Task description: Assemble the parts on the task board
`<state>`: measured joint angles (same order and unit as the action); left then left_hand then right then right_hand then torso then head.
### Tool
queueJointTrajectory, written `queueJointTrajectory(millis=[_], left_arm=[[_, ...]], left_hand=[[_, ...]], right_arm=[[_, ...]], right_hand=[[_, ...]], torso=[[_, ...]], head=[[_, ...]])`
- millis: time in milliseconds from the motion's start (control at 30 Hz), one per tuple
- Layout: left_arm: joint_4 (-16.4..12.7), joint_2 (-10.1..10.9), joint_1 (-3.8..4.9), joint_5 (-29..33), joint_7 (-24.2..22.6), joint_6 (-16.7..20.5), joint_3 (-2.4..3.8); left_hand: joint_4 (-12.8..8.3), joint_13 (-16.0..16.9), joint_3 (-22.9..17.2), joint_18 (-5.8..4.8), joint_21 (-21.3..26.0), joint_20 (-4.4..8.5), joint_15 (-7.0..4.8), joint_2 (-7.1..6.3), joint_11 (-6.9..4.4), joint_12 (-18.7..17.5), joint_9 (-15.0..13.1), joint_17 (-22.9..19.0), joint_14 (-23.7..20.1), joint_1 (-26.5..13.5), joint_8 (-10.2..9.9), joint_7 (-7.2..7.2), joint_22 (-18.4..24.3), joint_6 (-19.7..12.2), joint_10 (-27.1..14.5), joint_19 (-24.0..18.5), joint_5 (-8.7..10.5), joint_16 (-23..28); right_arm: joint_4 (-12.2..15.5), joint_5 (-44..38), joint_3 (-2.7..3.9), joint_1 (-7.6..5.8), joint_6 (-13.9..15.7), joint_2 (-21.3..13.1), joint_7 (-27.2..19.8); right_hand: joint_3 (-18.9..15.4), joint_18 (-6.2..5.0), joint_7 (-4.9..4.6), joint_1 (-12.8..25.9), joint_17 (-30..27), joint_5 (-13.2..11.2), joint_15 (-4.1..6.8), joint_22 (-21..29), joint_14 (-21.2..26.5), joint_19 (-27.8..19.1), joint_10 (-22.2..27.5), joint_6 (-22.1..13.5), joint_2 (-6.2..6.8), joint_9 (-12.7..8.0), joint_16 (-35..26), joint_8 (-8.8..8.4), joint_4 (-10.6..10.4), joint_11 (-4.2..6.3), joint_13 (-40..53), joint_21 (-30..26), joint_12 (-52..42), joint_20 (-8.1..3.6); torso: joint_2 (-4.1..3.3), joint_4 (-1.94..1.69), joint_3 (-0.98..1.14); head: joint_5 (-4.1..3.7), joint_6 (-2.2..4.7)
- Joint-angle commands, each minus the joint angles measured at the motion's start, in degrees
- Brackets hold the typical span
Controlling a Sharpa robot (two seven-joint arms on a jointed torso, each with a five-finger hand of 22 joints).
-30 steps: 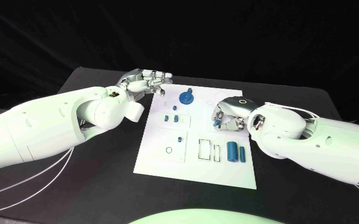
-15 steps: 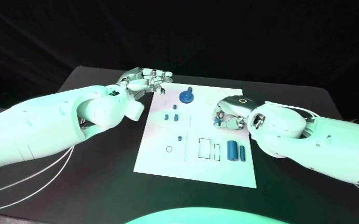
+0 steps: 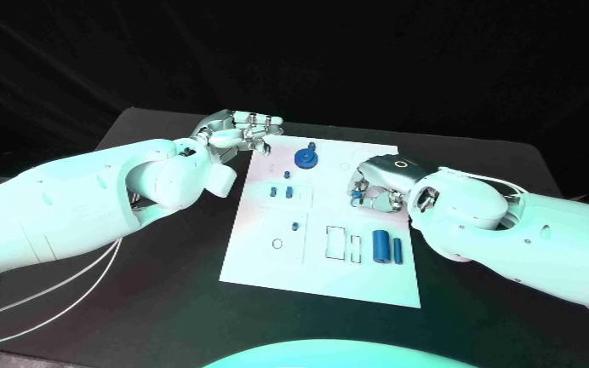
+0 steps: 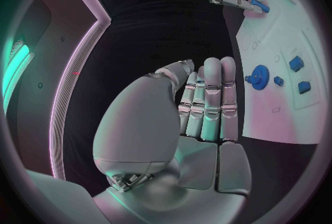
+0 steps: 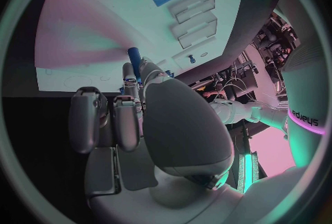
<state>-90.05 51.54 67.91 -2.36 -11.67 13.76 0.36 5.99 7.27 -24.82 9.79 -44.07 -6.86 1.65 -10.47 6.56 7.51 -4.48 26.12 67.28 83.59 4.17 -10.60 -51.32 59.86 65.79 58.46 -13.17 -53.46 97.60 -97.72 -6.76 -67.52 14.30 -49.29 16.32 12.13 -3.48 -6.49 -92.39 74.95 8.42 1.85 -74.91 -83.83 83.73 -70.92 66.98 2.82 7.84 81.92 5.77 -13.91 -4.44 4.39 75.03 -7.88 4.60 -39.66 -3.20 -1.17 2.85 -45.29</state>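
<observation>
Holding: a small blue part (image 3: 355,194) is pinched in the fingertips of the right hand (image 3: 374,187), over the board's (image 3: 283,261) right edge; the same part is seen at the fingertips (image 5: 134,57)
Left hand (image 3: 237,134): raised at the board's far left corner, fingers straight and laid together, nothing held
Gear (image 3: 305,160): stood on the board near its far edge
Cylinder (image 3: 382,249): laid on the board's near right part
Small blocks (image 3: 280,192): set at mid-board
Table (image 3: 147,300): black, under the board
</observation>
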Motion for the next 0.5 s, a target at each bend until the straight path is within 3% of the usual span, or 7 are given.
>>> queueJointTrajectory(millis=[33,333,500], left_arm=[[-0.01,-0.11,0.06,-0.16,-0.49,-0.61,0.03],[0.25,-0.34,0.05,-0.16,-0.45,-0.61,0.03],[0.41,-0.64,0.05,-0.16,-0.46,-0.71,0.03]], left_hand=[[-0.33,0.08,0.04,0.80,0.22,-0.04,0.10,0.35,-0.14,0.30,0.06,-0.09,-0.38,0.30,-0.08,-0.03,0.06,-0.23,-0.30,0.16,-0.21,0.35],[-0.36,0.08,0.03,0.80,0.22,-0.04,0.09,0.37,-0.14,0.32,0.06,-0.10,-0.39,0.34,-0.07,-0.04,0.05,-0.23,-0.30,0.17,-0.21,0.35],[-0.36,0.08,0.03,0.80,0.22,-0.04,0.09,0.37,-0.14,0.32,0.06,-0.10,-0.39,0.34,-0.07,-0.04,0.05,-0.23,-0.30,0.17,-0.21,0.35]], right_arm=[[1.80,-0.20,0.19,-0.10,2.48,-0.57,-1.10],[8.17,0.51,0.67,-1.68,3.15,-3.18,-0.51],[10.36,1.49,0.74,-1.68,3.79,-1.29,-0.99]], right_hand=[[2.12,0.65,-0.20,0.55,0.40,0.57,-0.39,-11.29,-3.35,0.96,-1.95,0.15,1.30,-0.09,0.37,-0.12,1.60,1.57,-0.08,0.19,0.48,-0.05],[2.69,0.68,-0.27,1.29,0.42,0.66,-0.46,-11.36,-3.35,1.00,-2.10,0.17,1.90,-0.08,0.41,-0.24,1.60,1.55,-0.06,0.34,0.89,0.00],[2.93,0.66,-0.32,1.40,0.38,0.73,-0.47,-11.34,-3.34,0.97,-2.15,0.19,2.02,-0.08,0.40,-0.27,1.67,1.54,-0.06,0.26,1.01,0.01]], torso=[[0.07,0.02,-0.04],[0.10,0.17,-0.02],[0.04,0.09,0.02]], head=[[0.00,0.03],[0.16,0.22],[0.44,0.34]])
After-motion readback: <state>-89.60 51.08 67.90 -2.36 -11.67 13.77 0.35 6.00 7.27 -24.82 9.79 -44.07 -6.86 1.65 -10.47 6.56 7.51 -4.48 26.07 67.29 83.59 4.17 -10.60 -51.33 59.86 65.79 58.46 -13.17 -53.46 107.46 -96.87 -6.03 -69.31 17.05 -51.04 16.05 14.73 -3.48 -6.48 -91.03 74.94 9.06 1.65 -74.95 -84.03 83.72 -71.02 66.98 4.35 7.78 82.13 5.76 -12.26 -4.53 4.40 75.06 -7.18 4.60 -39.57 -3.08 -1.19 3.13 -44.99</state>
